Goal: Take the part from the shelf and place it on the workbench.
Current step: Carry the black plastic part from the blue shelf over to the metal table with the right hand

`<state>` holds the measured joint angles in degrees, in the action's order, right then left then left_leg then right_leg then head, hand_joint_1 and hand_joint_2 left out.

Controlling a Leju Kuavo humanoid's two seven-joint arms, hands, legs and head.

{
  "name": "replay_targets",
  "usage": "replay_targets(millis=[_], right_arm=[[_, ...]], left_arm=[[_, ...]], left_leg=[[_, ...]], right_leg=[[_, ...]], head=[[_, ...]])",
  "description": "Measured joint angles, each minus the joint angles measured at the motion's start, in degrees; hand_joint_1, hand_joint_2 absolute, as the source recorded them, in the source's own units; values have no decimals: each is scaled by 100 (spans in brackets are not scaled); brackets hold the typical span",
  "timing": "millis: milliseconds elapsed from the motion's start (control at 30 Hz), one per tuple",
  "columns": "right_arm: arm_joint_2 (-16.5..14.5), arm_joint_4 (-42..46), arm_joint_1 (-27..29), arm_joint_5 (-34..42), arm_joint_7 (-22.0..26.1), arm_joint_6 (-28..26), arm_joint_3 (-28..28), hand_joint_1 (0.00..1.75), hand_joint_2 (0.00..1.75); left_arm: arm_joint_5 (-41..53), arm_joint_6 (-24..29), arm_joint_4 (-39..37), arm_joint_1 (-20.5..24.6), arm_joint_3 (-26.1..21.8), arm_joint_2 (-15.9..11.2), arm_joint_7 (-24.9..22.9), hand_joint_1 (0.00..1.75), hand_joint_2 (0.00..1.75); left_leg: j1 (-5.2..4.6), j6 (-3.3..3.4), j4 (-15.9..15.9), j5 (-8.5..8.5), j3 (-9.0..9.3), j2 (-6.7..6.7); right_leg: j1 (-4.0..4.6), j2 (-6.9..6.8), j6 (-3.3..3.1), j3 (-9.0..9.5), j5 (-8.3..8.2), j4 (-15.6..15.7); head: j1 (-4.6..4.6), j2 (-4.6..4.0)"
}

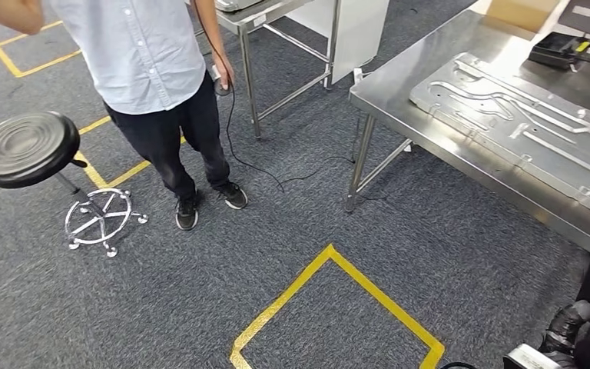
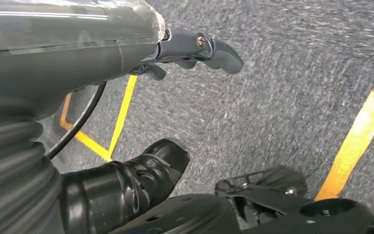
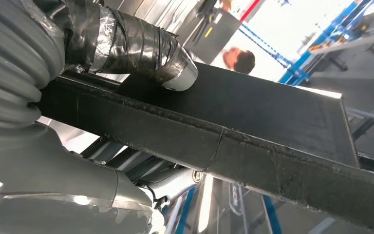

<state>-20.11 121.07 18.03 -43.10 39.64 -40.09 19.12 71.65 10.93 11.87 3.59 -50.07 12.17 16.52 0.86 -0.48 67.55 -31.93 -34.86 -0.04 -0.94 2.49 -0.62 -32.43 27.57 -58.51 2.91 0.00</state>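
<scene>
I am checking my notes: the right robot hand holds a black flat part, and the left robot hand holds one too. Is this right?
Not quite. The left robot hand holds nothing: the left wrist view shows its fingers apart over the carpet. The right robot hand does hold the black flat part, as the right wrist view shows.

The counter is brushed steel with a dull sheen, and the ribbed plate lying on it is pale matt metal. Beside the counter the floor is rough grey carpet marked with glossy yellow tape. The stool has a ridged black plastic seat on a chrome base. The right robot hand, its thumb wrapped in shiny tape, holds a matt, rough-edged black part.
</scene>
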Motion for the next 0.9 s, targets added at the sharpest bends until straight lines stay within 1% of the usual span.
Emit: replay_targets(millis=[33, 67, 100, 133, 167, 200, 233, 267, 300, 333, 367, 400, 433, 467, 500, 533, 567, 600, 633, 667, 700, 733, 767, 800, 833, 867, 900], right_arm=[[0, -1, -1, 0, -1, 0, 0, 175, 175], [0, -1, -2, 0, -1, 0, -1, 175, 175], [0, -1, -2, 0, 0, 0, -1, 175, 175], [0, -1, 0, 0, -1, 0, -2, 175, 175], [0, 0, 4, 0, 0, 0, -1, 175, 175], [0, 0, 10, 0, -1, 0, 0, 175, 175], [0, 0, 13, 0, -1, 0, 1, 175, 175], [0, 0, 11, 0, 0, 0, 2, 175, 175], [0, 0, 9, 0, 0, 0, 2, 175, 175], [0, -1, 6, 0, 1, 0, 2, 175, 175], [0, -3, 6, 0, 1, 0, 2, 175, 175], [0, -5, 10, 0, 0, 0, 2, 175, 175], [0, -9, 12, 0, -1, 0, 3, 175, 175], [0, -13, 13, 0, -1, 0, 3, 175, 175], [0, -15, 13, 0, -1, 0, 4, 175, 175], [0, -16, 9, -1, -1, 0, 4, 175, 175], [0, -17, 5, -2, 0, 0, 3, 175, 175], [0, -17, 2, -4, 1, 0, 2, 175, 175], [0, -18, -1, -6, 0, 0, 1, 175, 175], [0, -18, 1, -8, 0, 0, 2, 175, 175], [-1, -18, 3, -11, 0, 0, 2, 175, 175], [-1, -18, 2, -15, 0, 0, 2, 175, 175], [-1, -18, -3, -19, 1, 0, 0, 175, 175], [-2, -19, -7, -26, 1, 0, -5, 175, 175], [-2, -19, -13, -31, 1, 0, -11, 175, 175], [-2, -20, -15, -36, 1, 0, -16, 175, 175], [-2, -21, -14, -41, 1, 0, -21, 175, 175]], left_arm=[[0, 0, 0, -1, 0, 0, 0, 0, 175], [0, 0, 0, 1, 1, 0, 1, 0, 175], [0, 0, 0, 4, 1, 0, 1, 0, 175], [0, 0, 0, 9, 1, 0, 1, 0, 175], [0, 0, 0, 14, 1, 0, 1, 0, 175], [-1, 0, 0, 17, 0, 0, 0, 0, 175], [0, 0, 0, 19, -1, 1, 0, 0, 175], [2, -3, 0, 18, -1, 2, -1, 0, 175], [5, -7, 0, 16, -1, 2, -2, 0, 175], [9, -10, 0, 9, 0, 2, -4, 0, 175], [12, -15, 0, 2, 0, 1, -5, 0, 175], [13, -16, 0, -4, 0, 1, -7, 0, 175], [13, -19, 0, -5, 0, 0, -5, 0, 175], [13, -26, 0, -2, 0, 0, 2, 0, 175], [13, -36, 0, 3, 0, 0, 13, 0, 175], [13, -49, 0, 7, 0, 0, 29, 0, 175], [13, -65, 0, 9, 0, 0, 51, 0, 175], [13, -81, 0, 11, 0, 0, 72, 0, 175], [13, -93, 0, 12, 0, 0, 90, 0, 175], [13, -101, 0, 16, 0, 0, 104, 0, 175], [13, -105, 0, 21, 0, 0, 112, 0, 175], [13, -107, 0, 25, 0, 0, 118, 0, 175], [13, -114, 0, 28, 0, 0, 125, 0, 175], [12, -122, 0, 29, 0, 0, 131, 0, 175], [11, -135, 0, 26, 0, -1, 138, 0, 175], [10, -149, 0, 20, 0, -1, 140, 0, 175], [10, -159, 0, 12, 0, -2, 142, 0, 175]], left_leg=[[7, 12, -392, 166, 166, -103], [12, 30, -685, 270, 291, -191], [9, 50, -839, 299, 352, -264], [-4, 76, -871, 284, 362, -288], [-4, 113, -887, 304, 364, -248], [-2, 156, -914, 327, 372, -203], [5, 204, -944, 352, 380, -156], [15, 246, -975, 374, 385, -104], [14, 274, -989, 384, 385, -51], [8, 291, -992, 384, 380, 0], [1, 298, -990, 381, 375, 56], [-4, 301, -988, 377, 374, 110], [-7, 300, -985, 371, 377, 164], [-9, 294, -982, 362, 386, 212], [-11, 282, -978, 349, 401, 255], [-21, 263, -970, 332, 416, 294], [-34, 237, -960, 314, 429, 328], [-48, 211, -954, 301, 439, 359], [-59, 183, -955, 292, 447, 391], [-66, 154, -963, 289, 460, 426], [-61, 121, -960, 273, 469, 427], [-56, 87, -914, 226, 460, 378], [-49, 55, -772, 121, 405, 297], [-37, 29, -515, -40, 290, 193], [-33, 12, -165, -227, 127, 115], [-30, 0, 222, -395, -58, 79], [-28, -7, 516, -481, -202, 66]], right_leg=[[4, 54, 22, -9, 12, -24], [7, 106, 53, -26, 18, -45], [11, 146, 86, -46, 17, -56], [11, 186, 125, -64, 5, -53], [5, 224, 164, -78, -13, -40], [-4, 202, 197, -85, -11, -46], [-6, 130, 223, -111, 36, -104], [-3, 28, 243, -193, 157, -286], [-3, -85, 256, -317, 327, -568], [2, -153, 270, -491, 520, -937], [0, -176, 284, -664, 674, -1302], [-2, -184, 293, -768, 730, -1528], [-3, -193, 297, -783, 684, -1569], [-2, -215, 290, -668, 526, -1355], [2, -265, 274, -472, 322, -984], [21, -367, 247, -260, 169, -576], [44, -444, 214, -98, 62, -252], [67, -498, 184, -17, 29, -79], [90, -513, 158, 1, 40, -17], [95, -458, 131, -10, 26, -10], [79, -415, 101, -8, 14, 6], [60, -374, 71, -2, -1, 26], [39, -338, 34, 5, -17, 48], [23, -306, 6, 11, -27, 61], [24, -270, -11, 8, -28, 61], [27, -229, -24, 4, -28, 58], [30, -181, -27, 2, -27, 51]], head=[[1, 0], [1, 0], [2, 0], [3, 0], [2, 0], [3, 0], [4, 0], [6, 0], [7, 0], [8, 0], [8, 0], [8, 0], [8, 0], [8, 0], [8, 0], [8, 0], [8, 0], [7, 0], [5, 0], [5, 0], [5, 0], [5, 0], [3, 0], [2, 0], [1, 0], [-1, 0], [0, 0]])
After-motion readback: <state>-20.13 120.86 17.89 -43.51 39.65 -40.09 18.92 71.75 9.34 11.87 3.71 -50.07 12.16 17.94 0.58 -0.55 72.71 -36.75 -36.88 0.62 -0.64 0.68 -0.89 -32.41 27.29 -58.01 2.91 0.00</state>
